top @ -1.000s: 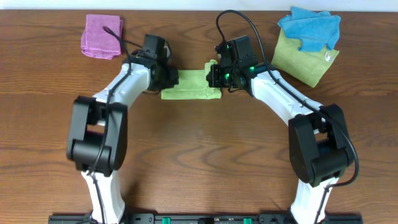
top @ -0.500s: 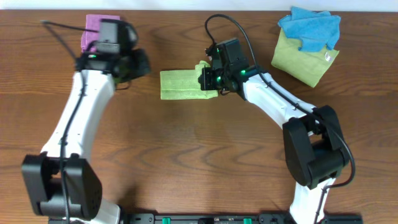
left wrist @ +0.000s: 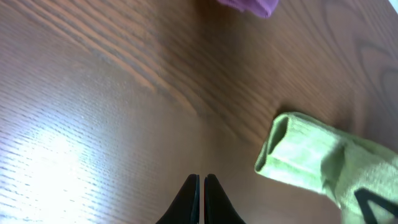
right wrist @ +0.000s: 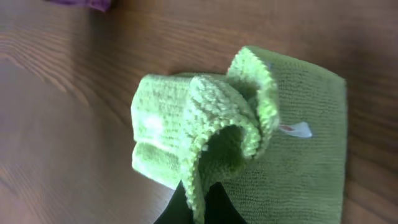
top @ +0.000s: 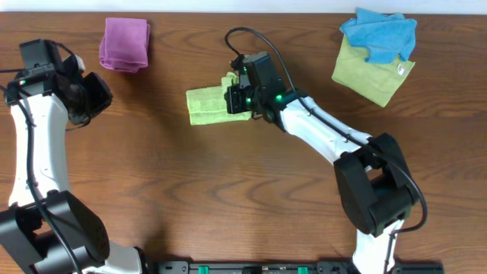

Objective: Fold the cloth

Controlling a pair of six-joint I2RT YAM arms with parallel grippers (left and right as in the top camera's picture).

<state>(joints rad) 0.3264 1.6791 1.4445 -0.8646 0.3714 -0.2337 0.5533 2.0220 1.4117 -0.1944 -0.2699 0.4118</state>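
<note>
The right gripper pinches a raised fold of the cloth while the left gripper hangs closed, empty, above the table

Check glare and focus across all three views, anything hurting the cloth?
Overhead: even light, sharp, only soft arm shadows, the cloth clear on its left half. Left wrist: strong glare patch on the table at lower left, cloth edge slightly soft. Right wrist: raised fold crisp, wood behind it blurred.
</note>
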